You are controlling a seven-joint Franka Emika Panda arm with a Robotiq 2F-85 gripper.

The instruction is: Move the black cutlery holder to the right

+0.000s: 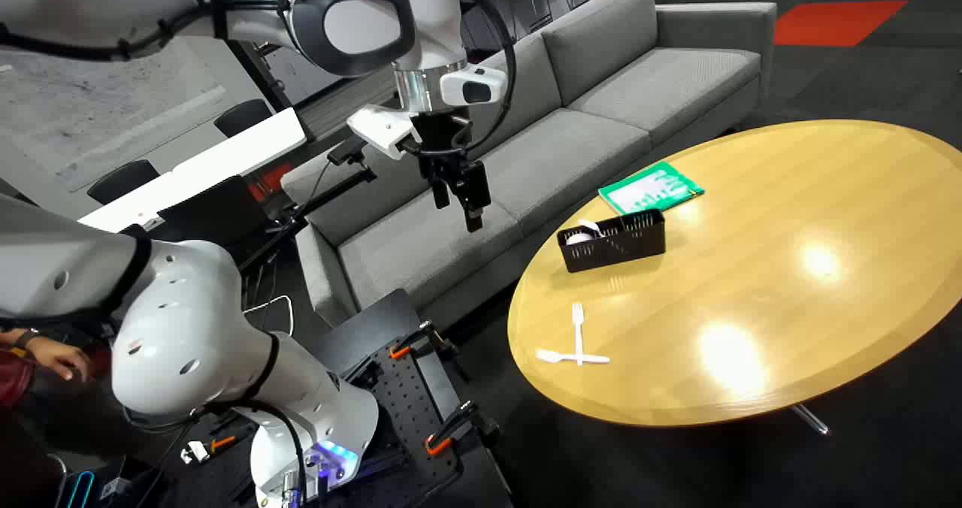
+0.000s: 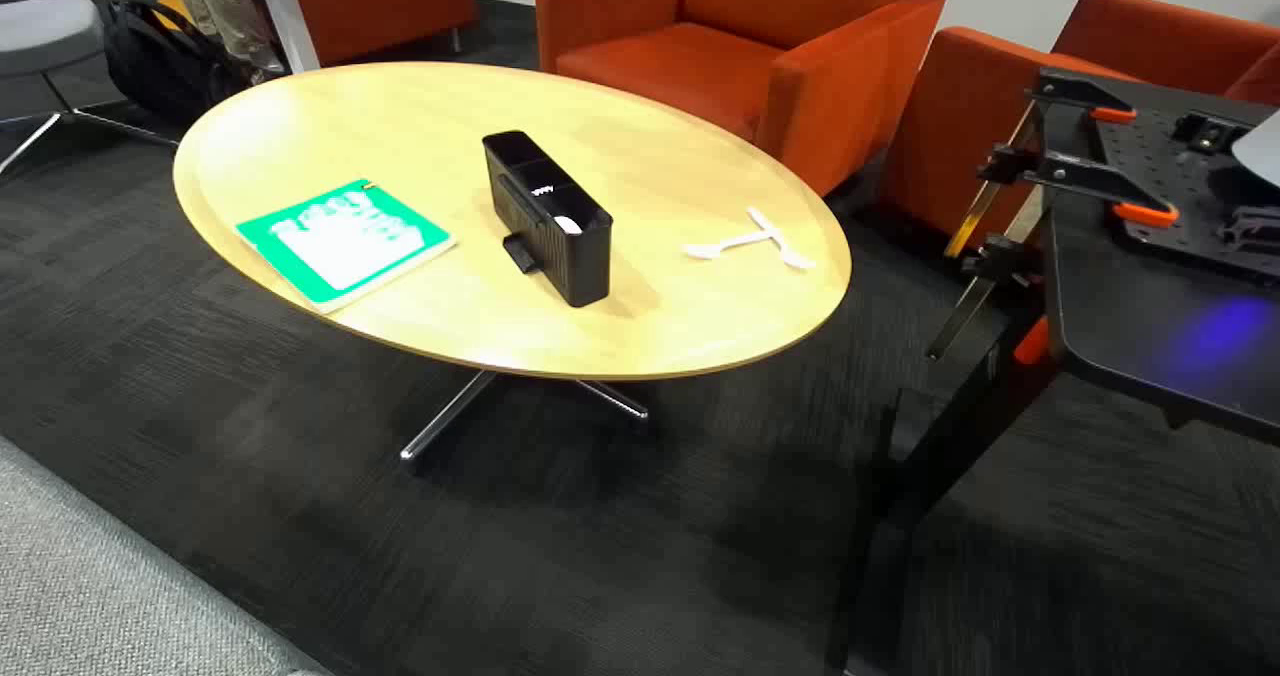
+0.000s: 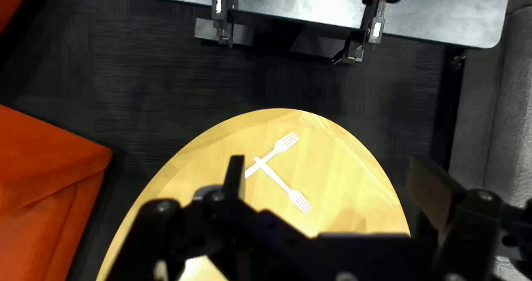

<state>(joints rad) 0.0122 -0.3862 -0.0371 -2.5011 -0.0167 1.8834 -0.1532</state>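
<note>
The black cutlery holder (image 1: 616, 249) stands on the round wooden table (image 1: 759, 290); white items show inside it. It also shows in an exterior view (image 2: 548, 218) between the green item and the white forks. My gripper (image 1: 457, 211) hangs high in the air, apart from the holder. In the wrist view the gripper (image 3: 328, 168) has its fingers wide apart with nothing between them. A dark straight edge shows at the bottom of the wrist view; I cannot tell whether it is the holder or a gripper part.
Two crossed white forks (image 1: 579, 343) lie on the table. A flat green item (image 2: 345, 241) lies on the holder's other side. A grey sofa (image 1: 601, 117) and an orange armchair (image 2: 680, 66) stand near the table. The robot's black stand (image 3: 299, 4) carries protruding clamps (image 3: 376, 27).
</note>
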